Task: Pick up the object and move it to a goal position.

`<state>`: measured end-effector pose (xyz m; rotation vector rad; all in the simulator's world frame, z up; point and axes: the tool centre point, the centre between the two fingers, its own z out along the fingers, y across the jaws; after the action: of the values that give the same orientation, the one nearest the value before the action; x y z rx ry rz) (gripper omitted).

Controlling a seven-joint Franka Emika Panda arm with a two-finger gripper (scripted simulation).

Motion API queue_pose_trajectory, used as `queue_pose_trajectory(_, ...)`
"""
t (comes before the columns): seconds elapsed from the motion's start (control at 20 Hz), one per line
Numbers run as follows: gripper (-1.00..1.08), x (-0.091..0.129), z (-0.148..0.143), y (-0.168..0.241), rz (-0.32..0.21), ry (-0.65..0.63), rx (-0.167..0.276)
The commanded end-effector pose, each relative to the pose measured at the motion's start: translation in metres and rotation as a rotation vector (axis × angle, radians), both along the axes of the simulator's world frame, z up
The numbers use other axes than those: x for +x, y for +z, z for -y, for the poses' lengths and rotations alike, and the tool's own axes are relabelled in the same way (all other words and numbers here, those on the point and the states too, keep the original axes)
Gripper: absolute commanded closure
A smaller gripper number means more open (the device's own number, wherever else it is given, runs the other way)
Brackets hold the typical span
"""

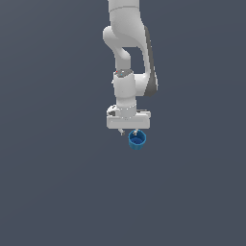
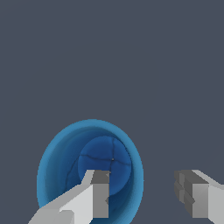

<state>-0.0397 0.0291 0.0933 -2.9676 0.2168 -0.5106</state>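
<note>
The cup (image 1: 137, 140) sits upright on the plain grey floor (image 1: 53, 192), mouth up, directly under the gripper (image 1: 128, 131) and offset toward the exterior view's right of the hand's centre — roughly at 4 o'clock from the wrist flange in that view. In the wrist view the cup (image 2: 57, 166) shows a dark blue interior, and one finger (image 2: 98, 192) overlaps that interior while the other stands well outside the rim. The claw is spread, gripping nothing; one finger appears set to go inside the cup and one outside, straddling the near wall.

Risks, as judged:
- If the claw closes from here it pinches a single wall, not the whole body — a thin, tapered hold that may slip or tilt the cup on lifting.
- If the arm descends slightly off line, the inner finger may strike the rim and tip or shove the cup.
- Whether the fingertips are already below the rim cannot be told from either view.
- No goal marker is visible, so the target cannot be checked.

Count: one cup, one arm (image 1: 126, 43), one gripper with two fingers.
</note>
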Motion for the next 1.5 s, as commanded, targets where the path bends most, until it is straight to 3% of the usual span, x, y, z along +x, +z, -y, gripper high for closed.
queue_pose_trajectory(0.0, -0.20, 0.002, -0.001, -0.007, 0.000, 0.000, 0.000)
queue_pose_trajectory(0.3, -0.20, 0.005, -0.002, -0.017, 0.001, 0.000, 0.000)
queue_pose_trajectory(0.35, 1.08, 0.005, -0.002, -0.017, 0.001, 0.000, 0.000)
queue_pose_trajectory(1.0, 1.08, 0.005, -0.002, -0.014, 0.001, 0.000, 0.000)
queue_pose_trajectory(1.45, 1.08, 0.005, -0.016, 0.019, 0.001, -0.001, 0.001)
